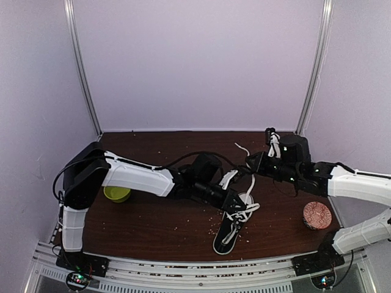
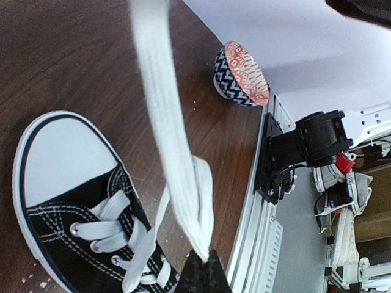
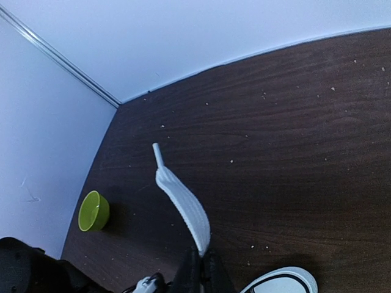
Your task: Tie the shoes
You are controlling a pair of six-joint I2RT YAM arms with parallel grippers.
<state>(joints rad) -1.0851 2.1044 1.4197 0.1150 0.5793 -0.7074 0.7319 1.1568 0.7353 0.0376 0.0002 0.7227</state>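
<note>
A black canvas sneaker (image 1: 230, 231) with a white sole and toe cap lies on the brown table near the front middle; its toe also shows in the left wrist view (image 2: 61, 159) and the right wrist view (image 3: 284, 282). My left gripper (image 1: 236, 203) (image 2: 204, 261) sits just above the shoe's lacing, shut on a folded loop of white lace (image 2: 183, 183). My right gripper (image 1: 251, 162) (image 3: 203, 256) is behind the shoe, shut on the other white lace (image 3: 183, 204), whose tipped free end sticks out past the fingers.
A green bowl (image 1: 116, 193) (image 3: 93, 210) stands at the left under the left arm. A patterned bowl (image 1: 317, 215) (image 2: 241, 73) stands at the right front near the table edge. Crumbs are scattered over the table. White walls close the back and sides.
</note>
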